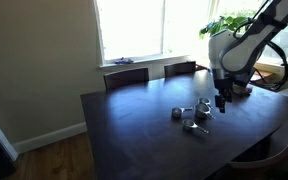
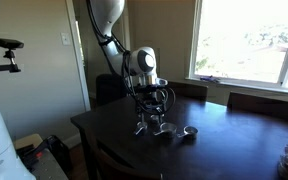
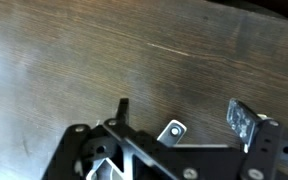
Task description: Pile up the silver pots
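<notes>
**A:** Biggest first: one dark worktop [image 1: 124,130], and everything sits on it. One arm [image 1: 246,45] leans in over the far side.

**B:** Two chairs [image 1: 126,76] tucked in by the window. And the gripper?

**A:** One gripper [image 1: 222,100], hanging low with its jaws spread wide. The wrist view shows bare wood and a metal handle's end between the open pads, so nothing is held.

**B:** Now the silver pots [image 1: 194,124]. I count four, though they're tiny and I wouldn't swear to it.

**A:** Four for me too. They're a loose cluster toward the middle of the worktop, near one another, none stacked. In an exterior view the gripper hovers just over the cluster, with a lone pot [image 2: 189,132] a little to the side.

**B:** So I'd judge this is the first pick. How do you do it well?

**A:** Take the nearest pot and come straight down. Put the pads on opposite walls, not on the handle, because shiny round metal will probably slip out of an off-centre pinch.

**B:** And the neighbours?

**A:** That's the risk. Jaws this wide could nudge them on the way down. Then lift clear, centre over the base pot, and lower until it seats before letting go.
</notes>
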